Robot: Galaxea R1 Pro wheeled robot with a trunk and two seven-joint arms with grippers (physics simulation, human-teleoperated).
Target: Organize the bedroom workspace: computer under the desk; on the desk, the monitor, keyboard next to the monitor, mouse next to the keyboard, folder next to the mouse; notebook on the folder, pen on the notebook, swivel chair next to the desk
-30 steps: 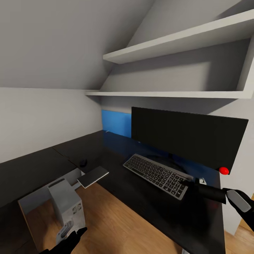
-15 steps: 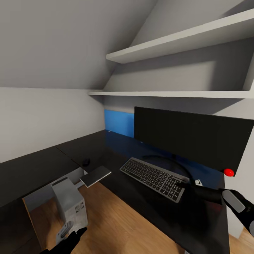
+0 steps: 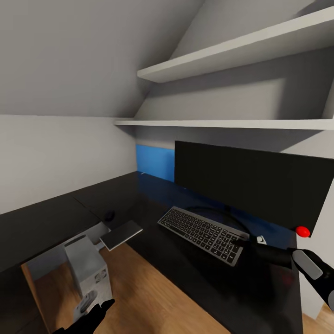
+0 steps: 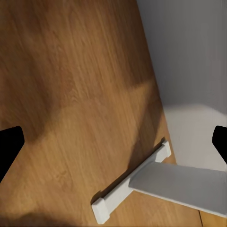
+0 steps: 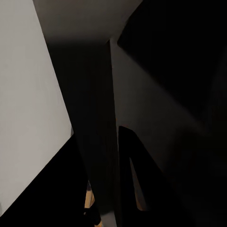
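The right gripper holds the keyboard's right end above the desk, under the monitor

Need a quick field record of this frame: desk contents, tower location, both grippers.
desk: large glossy black corner desk with blue back panel
monitor: thin black flat screen, upright on the desk, red dot at lower corner
keyboard: slim dark grey keyboard, held by the right gripper over the desk in front of the monitor
mouse: small dark mouse on the desk, apart from the keyboard
computer: pale grey tower case on the wood floor beside the desk edge
left gripper: low, near the tower, open
right gripper: holding the keyboard's end
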